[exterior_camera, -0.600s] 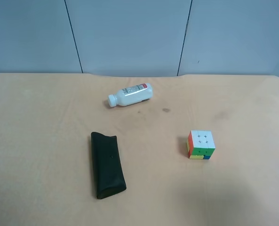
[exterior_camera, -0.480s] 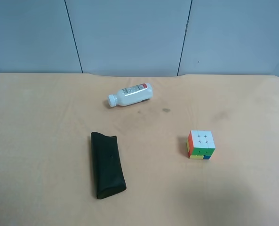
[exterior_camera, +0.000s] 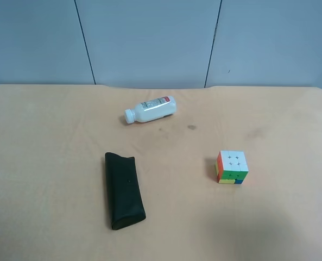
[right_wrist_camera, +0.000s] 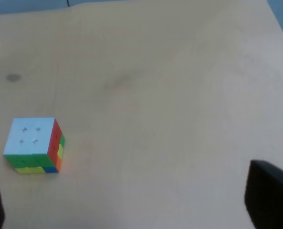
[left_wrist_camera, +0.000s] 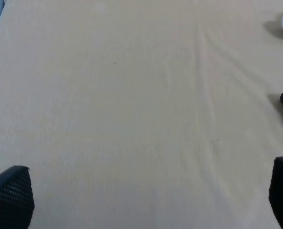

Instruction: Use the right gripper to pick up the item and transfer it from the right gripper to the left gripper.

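Where the high camera looked down, a wide table [exterior_camera: 52, 136] covered in pale beige cloth, faintly creased and marked with a few dull stains, ran back to a blue-grey panelled wall [exterior_camera: 150, 38] split by thin dark seams. The small 3x3 puzzle cube [exterior_camera: 232, 167] with white, green, red, yellow, blue and orange squares sat flat on the cloth in the right half of that view, somewhat nearer than the middle, well apart from everything else. Equal on all sides, it had no long axis; its white face pointed straight up, and it was turned a little so that one upright edge faced near and left. A white plastic bottle [exterior_camera: 150, 109] lay on its side farther back and to the left, and a long flat black pouch [exterior_camera: 124, 190] lay left of the cube, its length running near to far. The black two-fingered right gripper [right_wrist_camera: 131, 202] had its fingertips [right_wrist_camera: 269, 193] spread wide with only cloth between them, the puzzle cube lying ahead, untouched. The black left gripper [left_wrist_camera: 146, 195] likewise stood spread, its textured fingertips [left_wrist_camera: 10, 198] holding nothing
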You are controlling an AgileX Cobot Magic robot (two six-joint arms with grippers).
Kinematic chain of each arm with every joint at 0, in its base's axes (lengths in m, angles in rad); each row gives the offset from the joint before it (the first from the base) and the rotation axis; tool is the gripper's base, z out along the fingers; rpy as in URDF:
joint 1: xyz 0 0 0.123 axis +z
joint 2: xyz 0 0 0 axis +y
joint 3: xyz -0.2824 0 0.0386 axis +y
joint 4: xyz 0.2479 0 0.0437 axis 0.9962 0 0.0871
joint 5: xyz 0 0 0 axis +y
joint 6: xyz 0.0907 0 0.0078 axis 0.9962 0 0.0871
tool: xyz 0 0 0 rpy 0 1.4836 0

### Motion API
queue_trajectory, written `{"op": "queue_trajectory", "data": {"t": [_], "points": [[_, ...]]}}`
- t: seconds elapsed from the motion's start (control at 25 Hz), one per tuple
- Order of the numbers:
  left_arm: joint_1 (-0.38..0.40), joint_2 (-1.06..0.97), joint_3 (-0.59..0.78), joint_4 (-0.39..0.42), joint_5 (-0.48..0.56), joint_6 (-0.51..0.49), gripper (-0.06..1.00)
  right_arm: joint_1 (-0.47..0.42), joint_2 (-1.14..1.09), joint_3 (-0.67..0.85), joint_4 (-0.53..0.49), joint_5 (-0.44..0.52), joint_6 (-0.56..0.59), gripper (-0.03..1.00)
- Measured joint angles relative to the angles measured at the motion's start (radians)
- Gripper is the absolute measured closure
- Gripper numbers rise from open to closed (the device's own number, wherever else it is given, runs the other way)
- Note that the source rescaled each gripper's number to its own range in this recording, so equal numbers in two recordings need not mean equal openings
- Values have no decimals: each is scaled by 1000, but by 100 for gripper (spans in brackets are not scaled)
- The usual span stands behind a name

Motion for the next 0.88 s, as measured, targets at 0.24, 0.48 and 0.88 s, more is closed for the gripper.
{"op": "queue_trajectory", "data": {"t": [0.24, 0.48, 0.88], "points": [[0, 0, 0, 0, 0, 0, -6, 0, 106, -54, 22, 6, -3, -3], [0, 0, 0, 0, 0, 0, -6, 0, 395, -196, 28, 5, -18, -3], [0, 0, 0, 0, 0, 0, -6, 7, 887, -399, 71, 52, -13, -3]]}}
